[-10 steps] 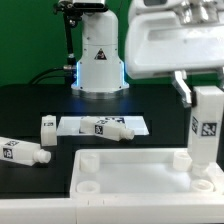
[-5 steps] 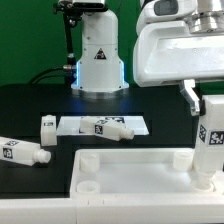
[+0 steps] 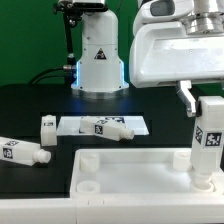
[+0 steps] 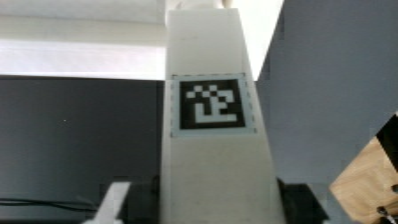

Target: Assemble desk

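The white tray-like tabletop (image 3: 140, 172) lies at the front with round corner sockets. My gripper (image 3: 205, 105) is at the exterior view's right, shut on the top of an upright white square leg (image 3: 209, 142). The foot of that leg stands in the tabletop's near right socket. In the wrist view the tagged leg (image 4: 217, 120) fills the middle, with my gripper (image 4: 196, 205) closed around it and a finger (image 4: 118, 200) at its side. A second leg (image 3: 20, 152) lies at the left, a third leg (image 3: 112, 128) lies on the marker board, and a short white piece (image 3: 47, 127) stands beside that board.
The marker board (image 3: 135, 124) lies flat behind the tabletop. The robot's white base (image 3: 98, 55) stands at the back centre on the black table, with a cable at its left. The arm's large white body (image 3: 180, 45) hangs over the right side.
The held leg has sunk a little into the socket. The gripper body has moved down with it. The loose parts have not moved.
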Robot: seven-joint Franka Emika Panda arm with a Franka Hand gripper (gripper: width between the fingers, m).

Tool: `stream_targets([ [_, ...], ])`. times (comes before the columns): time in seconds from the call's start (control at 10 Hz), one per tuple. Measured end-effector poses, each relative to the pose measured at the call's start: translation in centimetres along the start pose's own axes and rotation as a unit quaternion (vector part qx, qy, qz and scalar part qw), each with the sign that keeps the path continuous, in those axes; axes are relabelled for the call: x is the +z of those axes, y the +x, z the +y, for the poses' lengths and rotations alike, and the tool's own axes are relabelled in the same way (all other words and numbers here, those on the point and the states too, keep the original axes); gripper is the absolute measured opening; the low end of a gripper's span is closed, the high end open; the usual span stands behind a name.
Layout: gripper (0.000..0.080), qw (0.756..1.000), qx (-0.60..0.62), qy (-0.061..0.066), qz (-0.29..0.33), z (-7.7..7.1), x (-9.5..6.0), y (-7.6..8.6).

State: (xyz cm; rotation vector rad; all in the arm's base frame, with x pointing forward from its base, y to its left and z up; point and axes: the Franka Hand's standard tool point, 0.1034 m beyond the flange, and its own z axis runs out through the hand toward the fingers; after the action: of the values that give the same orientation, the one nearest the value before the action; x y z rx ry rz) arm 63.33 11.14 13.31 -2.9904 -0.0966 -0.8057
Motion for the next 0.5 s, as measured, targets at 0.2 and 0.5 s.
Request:
stream_targets([
  [0.2, 0.0285, 1.0, -0.001, -0.001, 0.008, 0.27, 0.11, 0.17],
  [0.5, 0.0285, 1.0, -0.003, -0.002, 0.007, 0.1, 0.86, -0.49],
])
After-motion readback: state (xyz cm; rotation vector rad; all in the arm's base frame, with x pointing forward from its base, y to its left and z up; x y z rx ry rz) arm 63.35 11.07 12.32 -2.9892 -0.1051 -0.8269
